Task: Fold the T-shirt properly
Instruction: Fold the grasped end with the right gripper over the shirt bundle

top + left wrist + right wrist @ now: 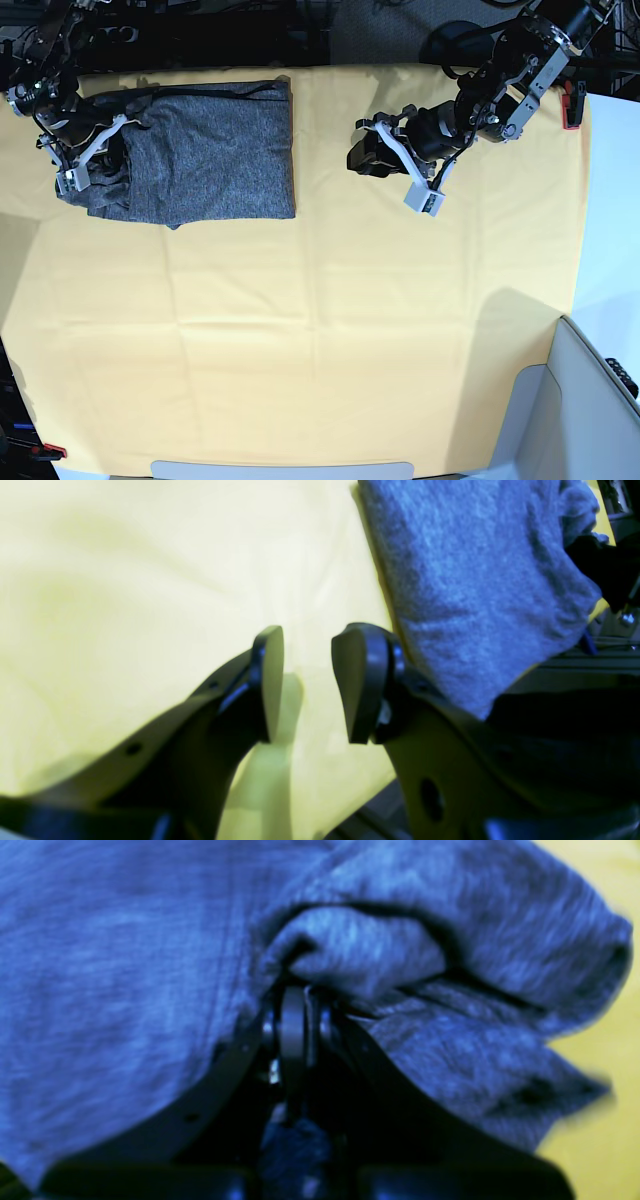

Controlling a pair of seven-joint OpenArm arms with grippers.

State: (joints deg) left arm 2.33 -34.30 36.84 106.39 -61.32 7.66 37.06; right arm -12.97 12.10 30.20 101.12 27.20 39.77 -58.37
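Note:
The dark grey T-shirt (pixel 210 150) lies folded into a rough rectangle at the far left of the yellow cloth (pixel 320 320). My right gripper (pixel 108 168) sits at the shirt's bunched left edge. In the right wrist view, that right gripper (pixel 296 990) is shut on a fold of the T-shirt (pixel 125 965). My left gripper (pixel 358 150) hovers over bare cloth to the right of the shirt. Seen from the left wrist, the left gripper (pixel 312 680) stands open with nothing between its fingers, and a corner of the T-shirt (pixel 475 580) lies beyond it.
The yellow cloth (pixel 125 580) covers most of the table. A red clamp (pixel 571 105) holds it at the far right edge and another red clamp (pixel 48 452) at the near left corner. A pale grey panel (pixel 590 410) stands at the near right.

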